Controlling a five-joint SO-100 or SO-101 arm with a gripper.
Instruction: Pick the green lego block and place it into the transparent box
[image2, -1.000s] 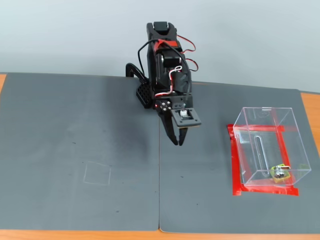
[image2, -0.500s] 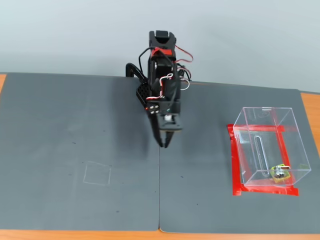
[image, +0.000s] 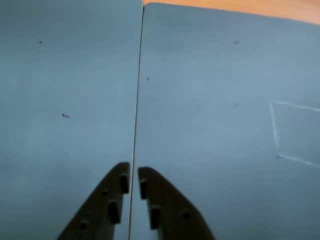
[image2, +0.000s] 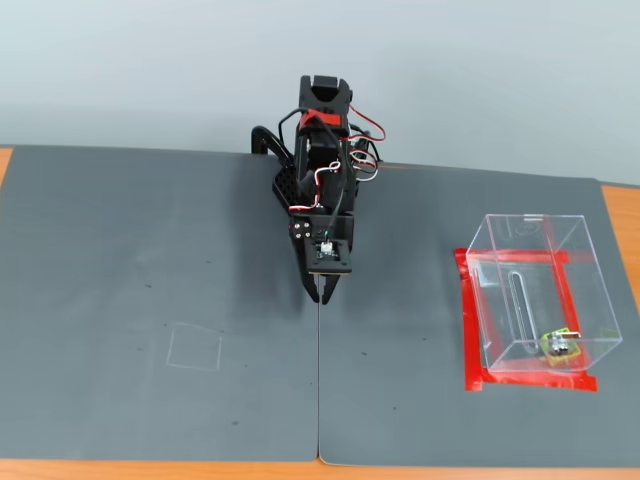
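So going left to right in the fixed view: a faint chalky square outline (image2: 195, 348) sits on the left mat with nothing inside it, then the gripper (image2: 320, 293) hangs over the seam between the two mats, jaws nearly touching and nothing between them (the wrist view shows just a thin slit). Way off to its right stands the transparent box (image2: 537, 292) on its red tape, and the green lego block (image2: 556, 345) looks to be already lying inside, at the front right corner. Likely nothing left to grab.
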